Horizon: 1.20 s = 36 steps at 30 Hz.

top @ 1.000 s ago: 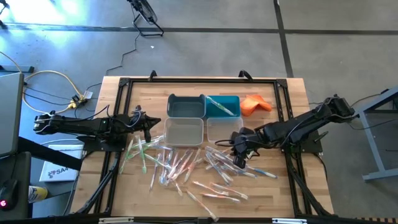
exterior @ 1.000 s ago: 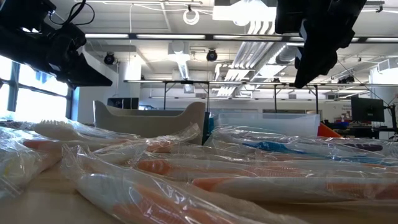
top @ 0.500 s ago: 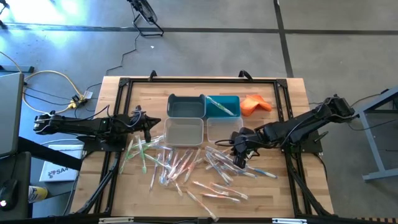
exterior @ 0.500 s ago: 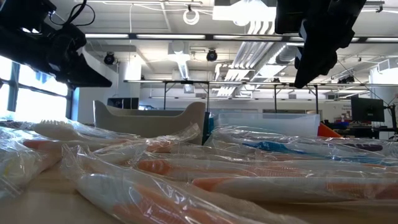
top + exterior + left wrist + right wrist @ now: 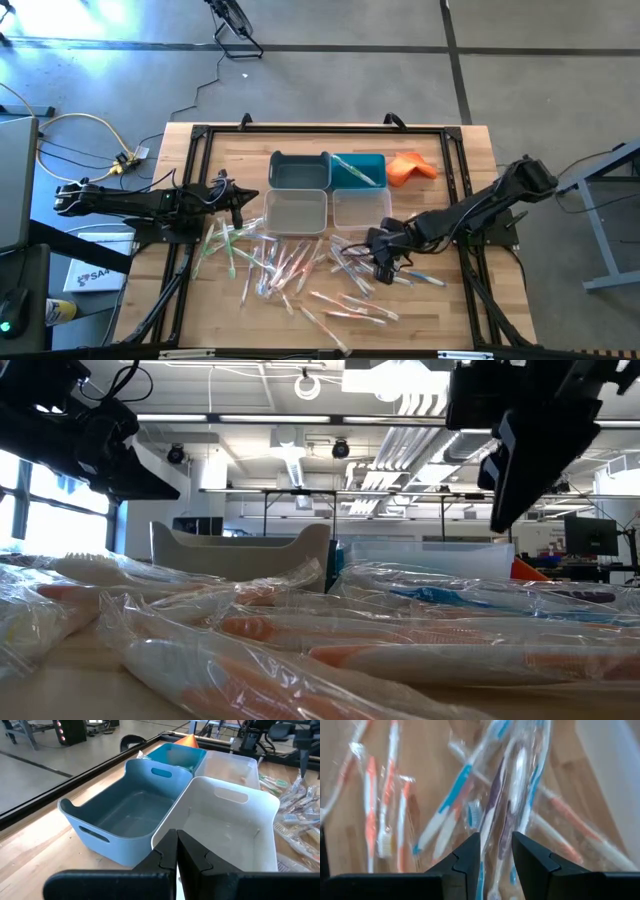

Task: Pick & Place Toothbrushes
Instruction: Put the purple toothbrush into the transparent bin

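Many wrapped toothbrushes (image 5: 300, 265) lie scattered flat on the wooden table in front of the bins; in the low view they fill the foreground (image 5: 380, 630). My right gripper (image 5: 383, 267) hangs open over the right part of the pile, slanting down. Its wrist view looks past the fingers (image 5: 495, 851) onto a purple-handled toothbrush (image 5: 492, 805) and blue-and-white ones (image 5: 451, 802) below. In the low view it (image 5: 503, 510) stays clear above the wrappers. My left gripper (image 5: 240, 205) waits shut at the table's left, just left of the white bin (image 5: 230, 820).
Four bins stand in a block at the table's far middle: dark grey-blue (image 5: 299, 170), teal (image 5: 357, 170) with one toothbrush inside, white (image 5: 295, 212) and clear (image 5: 360, 205). An orange cloth (image 5: 412, 167) lies to their right. A black frame (image 5: 200, 140) rims the table.
My right gripper has sunk and moved toward the table's near edge, over the toothbrush pile, mostly in the last half second. Its fingers stay apart. The toothbrushes have not moved.
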Motion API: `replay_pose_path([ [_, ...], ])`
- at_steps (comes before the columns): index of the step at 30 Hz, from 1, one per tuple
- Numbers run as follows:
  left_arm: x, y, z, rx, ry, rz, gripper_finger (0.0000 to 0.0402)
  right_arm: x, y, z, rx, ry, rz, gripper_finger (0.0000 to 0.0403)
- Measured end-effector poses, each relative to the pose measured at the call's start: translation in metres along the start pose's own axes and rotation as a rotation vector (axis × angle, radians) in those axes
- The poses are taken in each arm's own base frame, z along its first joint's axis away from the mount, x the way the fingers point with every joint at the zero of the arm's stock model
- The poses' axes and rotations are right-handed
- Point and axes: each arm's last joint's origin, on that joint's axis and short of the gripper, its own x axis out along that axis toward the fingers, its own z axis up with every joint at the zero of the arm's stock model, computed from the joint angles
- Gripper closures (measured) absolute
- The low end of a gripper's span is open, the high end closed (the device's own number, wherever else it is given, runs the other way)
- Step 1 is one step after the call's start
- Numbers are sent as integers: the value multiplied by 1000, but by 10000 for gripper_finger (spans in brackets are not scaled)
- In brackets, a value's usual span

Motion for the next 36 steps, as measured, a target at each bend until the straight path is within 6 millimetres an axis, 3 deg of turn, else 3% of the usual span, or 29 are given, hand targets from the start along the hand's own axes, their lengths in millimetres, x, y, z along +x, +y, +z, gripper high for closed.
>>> replay_pose_path([
  [19, 0, 0, 0, 0, 0, 0, 402, 44, 20, -24, 56, 87, -27, 298],
  [36, 0, 0, 0, 0, 0, 0, 402, 49, 19, -25, 57, 94, -39, 298],
])
